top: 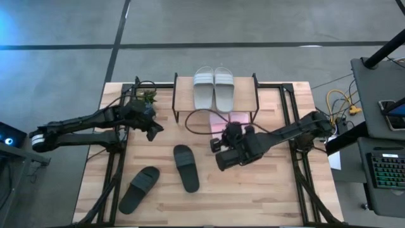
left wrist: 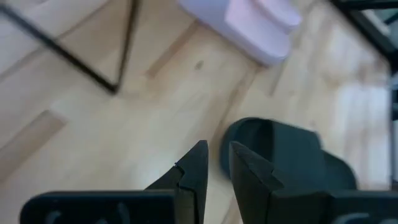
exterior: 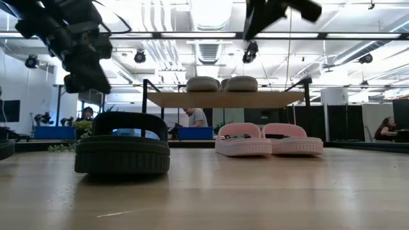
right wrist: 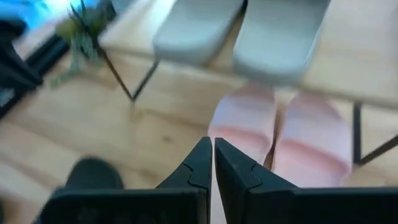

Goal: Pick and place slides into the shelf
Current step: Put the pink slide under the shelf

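Note:
The shelf [top: 215, 101] stands at the table's far middle. Two light grey slides [top: 214, 88] lie on its wooden top [exterior: 223, 99]. Two pale pink slides [exterior: 268, 140] rest sole-down on the table under it, also seen in the right wrist view [right wrist: 280, 137]. Two black slides lie on the table: one near the middle [top: 186, 167], one toward the near left [top: 139, 189]. My left gripper [left wrist: 217, 163] hovers left of the shelf with a narrow gap between its fingers, a black slide [left wrist: 292, 165] beyond it. My right gripper [right wrist: 211, 152] is shut and empty, above the table in front of the pink slides.
A small green plant [top: 149, 96] sits at the table's far left by the shelf's left legs [top: 176, 111]. Black frame rails [top: 114, 171] run along both sides of the table. Bare wood lies along the near edge [top: 253, 196].

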